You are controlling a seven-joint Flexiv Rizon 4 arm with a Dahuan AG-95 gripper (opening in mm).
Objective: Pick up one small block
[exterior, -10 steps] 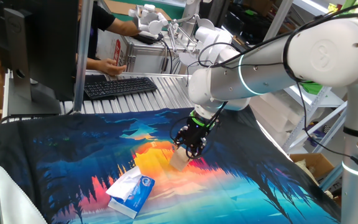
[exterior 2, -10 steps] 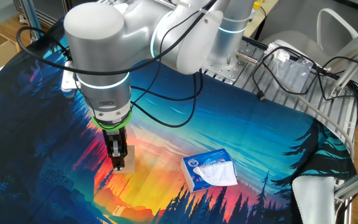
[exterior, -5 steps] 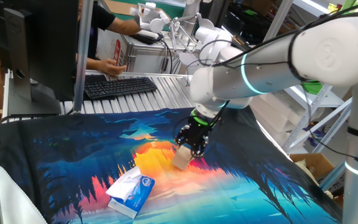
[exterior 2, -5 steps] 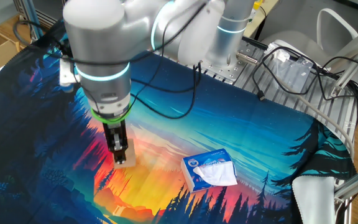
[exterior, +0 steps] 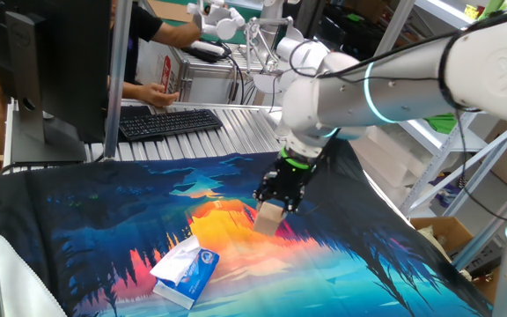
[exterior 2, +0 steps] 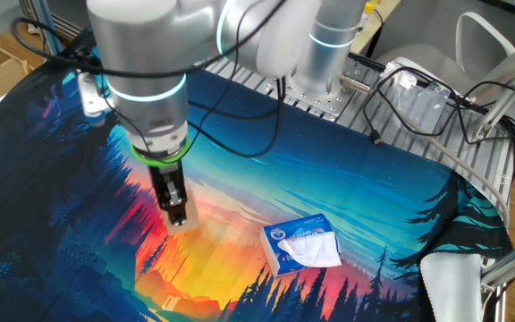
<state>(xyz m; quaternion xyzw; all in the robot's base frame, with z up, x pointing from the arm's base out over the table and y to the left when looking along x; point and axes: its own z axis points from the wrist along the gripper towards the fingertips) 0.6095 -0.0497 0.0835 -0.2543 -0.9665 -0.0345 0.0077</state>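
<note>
The small block (exterior: 269, 218) is a light-tan wooden cube held between the fingers of my gripper (exterior: 274, 209), lifted a little above the printed mat (exterior: 104, 220). In the other fixed view the gripper (exterior 2: 179, 217) hangs straight down from the arm, and the block (exterior 2: 182, 224) shows only as a pale edge at the fingertips. The gripper is shut on the block.
A white and blue tissue pack (exterior: 184, 273) lies on the mat to the front left of the block; it also shows in the other fixed view (exterior 2: 300, 245). A keyboard (exterior: 170, 122), a monitor (exterior: 51, 53) and a person's hand stand behind the mat.
The gripper has risen with the block in it and shifted slightly; the block has left the mat. The tissue pack has not moved.
</note>
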